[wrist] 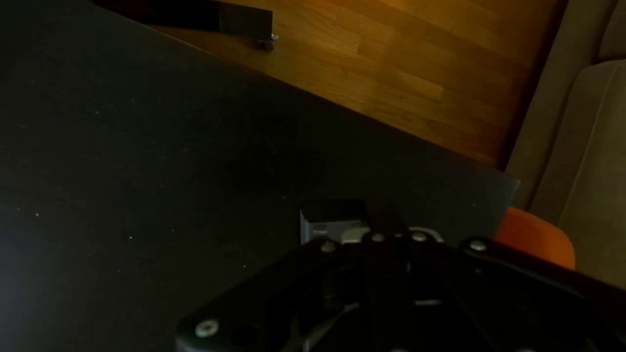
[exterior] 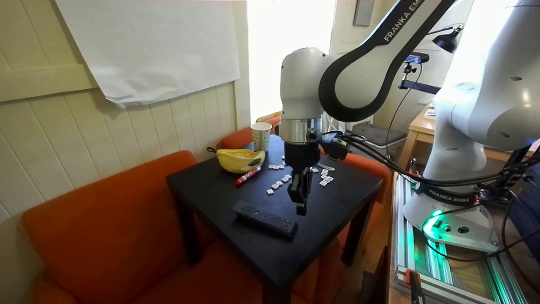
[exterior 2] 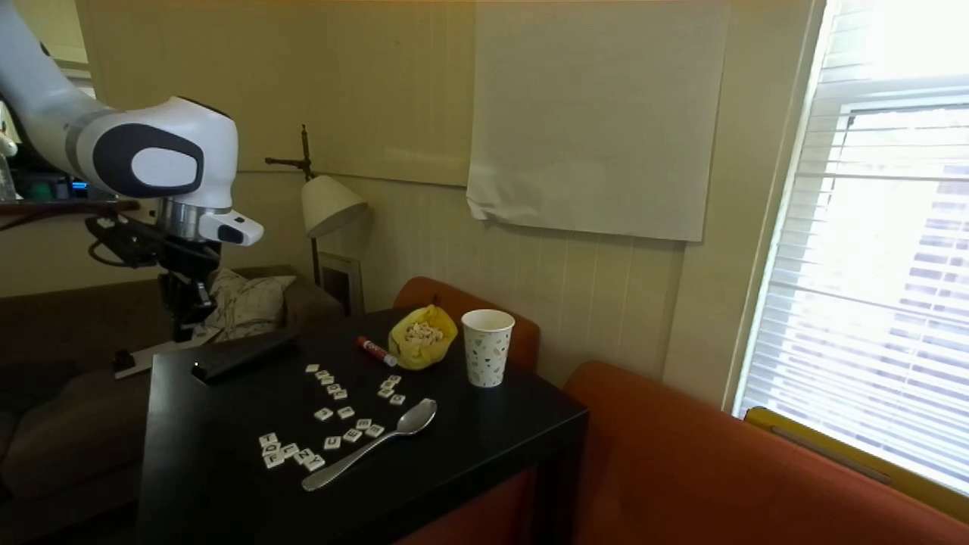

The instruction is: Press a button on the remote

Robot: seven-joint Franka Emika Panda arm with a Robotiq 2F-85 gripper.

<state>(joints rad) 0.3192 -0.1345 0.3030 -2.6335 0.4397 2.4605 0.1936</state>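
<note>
The remote (exterior: 265, 218) is a long black slab with rows of buttons, lying flat on the black table (exterior: 202, 190). It also shows as a dark bar in an exterior view (exterior 2: 246, 356). In the wrist view only one end of the remote (wrist: 327, 228) shows, with small pale lettering; my gripper hides the rest. My gripper (exterior: 301, 208) points down with its fingers together and nothing between them. It hangs above the table close to the remote, apart from it. The fingertips also show in an exterior view (exterior 2: 182, 331) and, dark and close together, in the wrist view (wrist: 389, 234).
A yellow banana-shaped pouch (exterior: 240, 161), a red marker (exterior: 248, 176) and a paper cup (exterior: 261, 136) stand farther back on the table. Several white letter tiles (exterior 2: 284, 452) and a spoon (exterior 2: 371, 446) lie there too. Orange seats (exterior: 118, 219) border the table.
</note>
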